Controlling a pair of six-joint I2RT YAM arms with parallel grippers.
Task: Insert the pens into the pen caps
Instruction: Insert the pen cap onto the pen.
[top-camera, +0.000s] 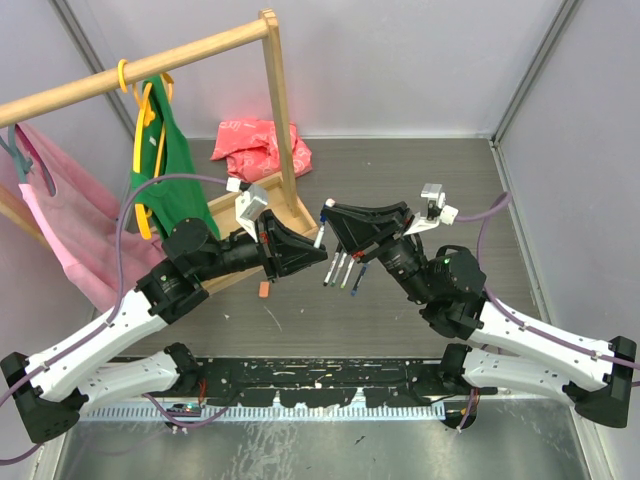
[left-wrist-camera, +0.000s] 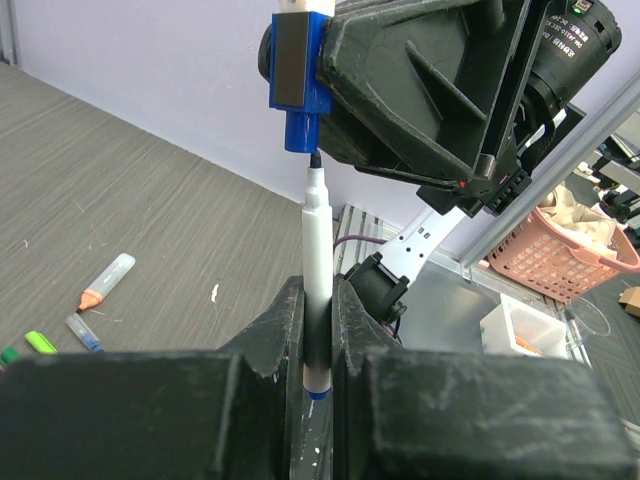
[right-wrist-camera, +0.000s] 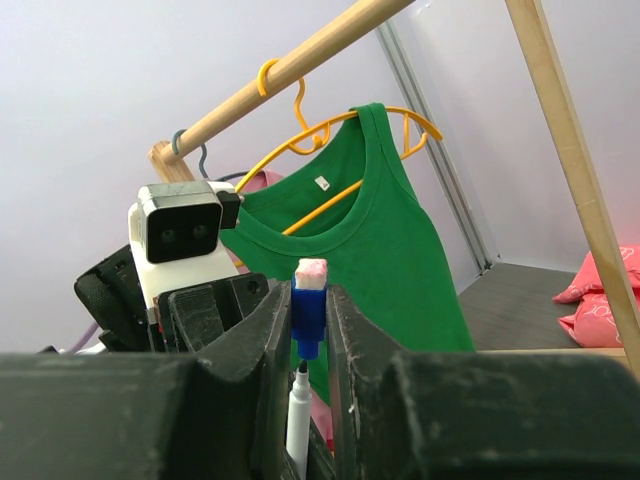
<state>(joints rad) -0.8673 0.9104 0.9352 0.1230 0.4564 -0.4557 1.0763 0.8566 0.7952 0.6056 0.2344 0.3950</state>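
Above the table's (top-camera: 400, 320) middle, holding a white pen (left-wrist-camera: 316, 240) upright, pinched low on its barrel in the left hand (left-wrist-camera: 318, 335), tip just under the blue cap (left-wrist-camera: 300, 125) pinched in the right hand (right-wrist-camera: 310, 305). Probably light, stiff and slick; best gripped squarely to stop pivoting.

Left arm (top-camera: 120, 330) and right arm (top-camera: 540, 335) angle inward toward each other. Left gripper (left-wrist-camera: 320, 345) and right gripper (right-wrist-camera: 308, 325) meet tip to tip, jaws clamped narrow.
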